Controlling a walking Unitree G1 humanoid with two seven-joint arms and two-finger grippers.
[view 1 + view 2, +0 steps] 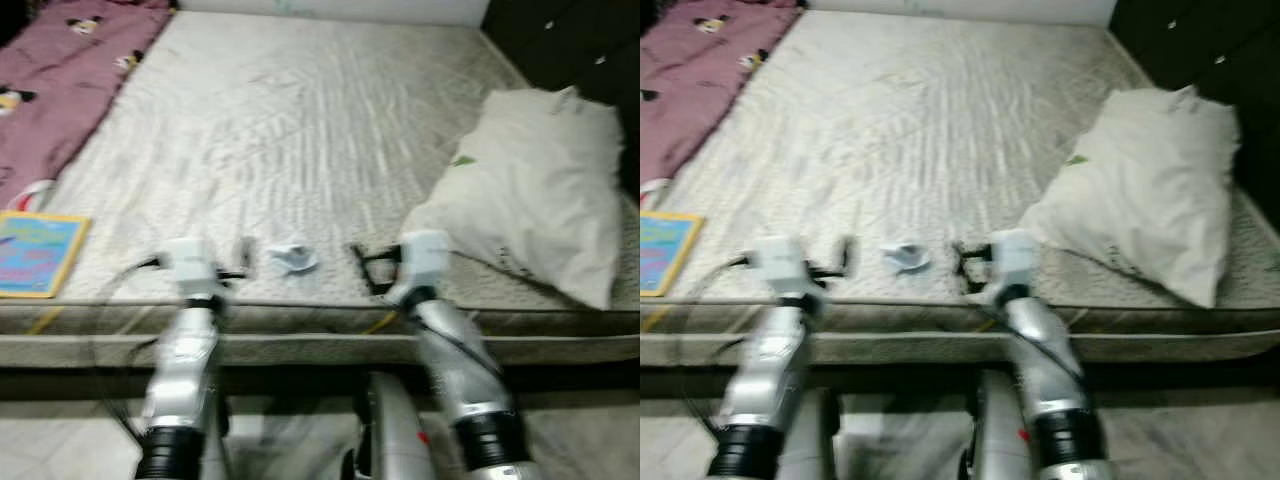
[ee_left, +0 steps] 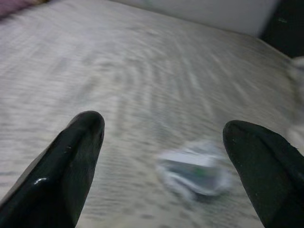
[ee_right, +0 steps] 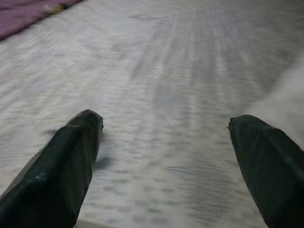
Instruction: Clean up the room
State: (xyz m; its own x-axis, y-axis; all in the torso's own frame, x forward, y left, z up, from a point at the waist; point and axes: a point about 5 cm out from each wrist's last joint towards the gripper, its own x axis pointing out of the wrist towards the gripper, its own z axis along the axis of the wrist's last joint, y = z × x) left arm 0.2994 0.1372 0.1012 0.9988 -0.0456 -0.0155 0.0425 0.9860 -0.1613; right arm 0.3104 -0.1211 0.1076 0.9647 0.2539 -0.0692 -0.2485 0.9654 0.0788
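Both grippers hovering over near mattress edge.
Book (image 1: pixel 38 254) lying far left; left gripper (image 2: pixel 164 130) gaping wide, empty; crumpled wrapper (image 1: pixel 292 258) sitting between grippers on mattress (image 1: pixel 300 120); right gripper (image 3: pixel 166 126) spread wide, empty; pillow (image 1: pixel 530 185) resting right.

Both arms forward, left gripper (image 2: pixel 164 142) and right gripper (image 3: pixel 166 142) spread wide.

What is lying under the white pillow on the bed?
The pillow rests on the pale mattress, near its right edge. Whatever lies beneath it is covered, so I cannot tell.
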